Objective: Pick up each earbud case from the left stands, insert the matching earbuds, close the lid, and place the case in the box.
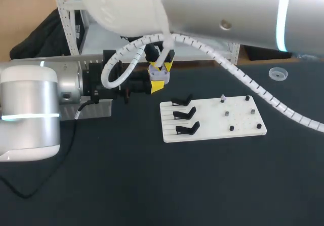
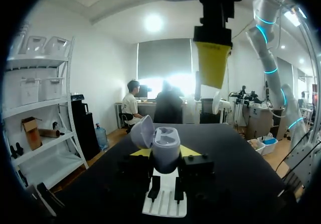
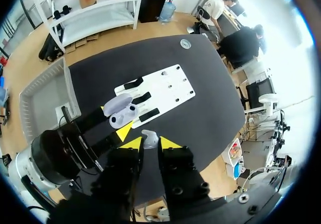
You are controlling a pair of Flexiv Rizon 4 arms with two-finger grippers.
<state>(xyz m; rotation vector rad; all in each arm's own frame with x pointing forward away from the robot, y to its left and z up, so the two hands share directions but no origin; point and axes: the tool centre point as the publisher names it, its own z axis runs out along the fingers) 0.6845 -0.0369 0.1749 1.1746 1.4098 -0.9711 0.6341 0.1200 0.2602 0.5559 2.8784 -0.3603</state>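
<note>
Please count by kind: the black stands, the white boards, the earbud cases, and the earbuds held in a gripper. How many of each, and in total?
black stands: 3
white board: 1
earbud case: 1
earbud held in the right gripper: 1
Total: 6

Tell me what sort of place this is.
Probably a robot lab test bench: a black table with a white stand board, the left gripper holding an open earbud case, the right gripper an earbud.

Blk table (image 1: pixel 152 185) w/ white stand board (image 1: pixel 212 127)
</note>
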